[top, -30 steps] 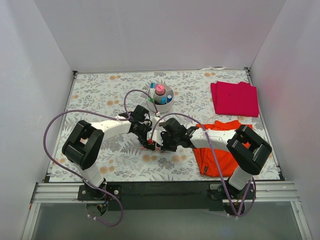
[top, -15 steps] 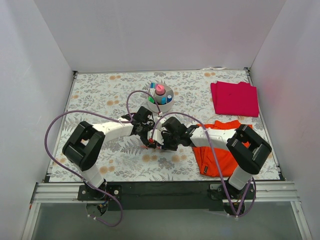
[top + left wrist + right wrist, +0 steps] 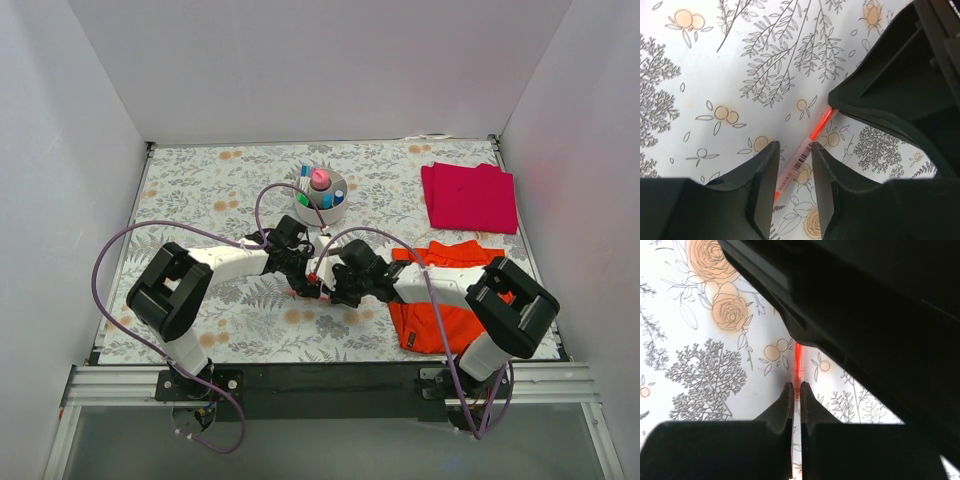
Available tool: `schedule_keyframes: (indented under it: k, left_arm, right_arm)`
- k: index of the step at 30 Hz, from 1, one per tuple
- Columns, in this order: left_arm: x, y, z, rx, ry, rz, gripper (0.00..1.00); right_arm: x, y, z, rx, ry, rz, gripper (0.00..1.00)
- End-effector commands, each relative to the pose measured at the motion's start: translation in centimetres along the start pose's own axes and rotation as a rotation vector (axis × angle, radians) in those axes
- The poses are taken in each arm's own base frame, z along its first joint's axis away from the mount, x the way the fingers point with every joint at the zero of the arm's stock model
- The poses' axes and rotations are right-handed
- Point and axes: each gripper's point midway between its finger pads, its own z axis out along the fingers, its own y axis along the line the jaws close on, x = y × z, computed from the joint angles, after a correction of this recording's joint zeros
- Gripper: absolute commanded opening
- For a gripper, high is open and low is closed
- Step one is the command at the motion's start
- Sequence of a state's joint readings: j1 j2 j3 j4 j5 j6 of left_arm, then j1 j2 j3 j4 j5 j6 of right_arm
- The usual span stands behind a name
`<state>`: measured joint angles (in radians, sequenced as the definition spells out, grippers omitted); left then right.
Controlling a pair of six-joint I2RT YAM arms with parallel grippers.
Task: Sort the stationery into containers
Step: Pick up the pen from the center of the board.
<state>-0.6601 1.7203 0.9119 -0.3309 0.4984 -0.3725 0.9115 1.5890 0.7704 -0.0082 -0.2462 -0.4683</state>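
Note:
An orange-pink pen (image 3: 802, 156) with a barcode label runs diagonally across the floral table. My left gripper (image 3: 794, 147) straddles it, its jaws a narrow gap apart, with table showing beside the pen. My right gripper (image 3: 796, 386) is shut on the pen's (image 3: 798, 357) thin end, facing the left gripper's black body (image 3: 865, 305). From above, the left gripper (image 3: 303, 281) and the right gripper (image 3: 328, 287) meet tip to tip at mid-table. The off-white bowl (image 3: 326, 213) stands behind them, holding a pink-capped bottle (image 3: 320, 180) and capped markers.
An orange cloth (image 3: 440, 305) lies under my right forearm at the front right. A folded magenta cloth (image 3: 470, 197) sits at the back right. Purple cables loop over both arms. White walls enclose the table on three sides.
Both grippers have barely moved, still together over the pen. The left jaws have narrowed around it. The right arm's elbow has swung out to the right.

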Motion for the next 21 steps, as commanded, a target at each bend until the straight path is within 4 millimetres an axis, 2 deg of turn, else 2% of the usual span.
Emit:
schedule_keyframes:
  k: [1,4,10,17,20,21]
  left_arm:
    - [14.7,-1.7,1.6,0.028,0.457,-0.060,0.34]
    - [14.6,-1.9,1.4,0.034,0.448,-0.046,0.34]
    - [14.7,-0.8,0.0,-0.012,0.475,0.049,0.35]
    - [15.0,1.0,-1.3,-0.061,0.485,0.169,0.38]
    - [13.7,0.3,-1.5,0.010,0.416,0.166,0.39]
    - [13.0,-0.6,-1.5,0.069,0.381,0.147,0.40]
  right_arm:
    - [0.3,2.2,-0.2,-0.068,-0.070,0.093,0.01]
    - [1.1,1.6,-0.1,-0.029,-0.052,0.074,0.01]
    - [1.0,0.7,-0.2,0.009,-0.034,0.043,0.01]
    - [1.1,0.7,-0.8,0.034,-0.018,-0.017,0.01]
    - [0.5,0.8,-1.2,0.018,-0.028,-0.037,0.01]
    - [0.6,0.7,-1.3,0.017,-0.019,-0.031,0.01]
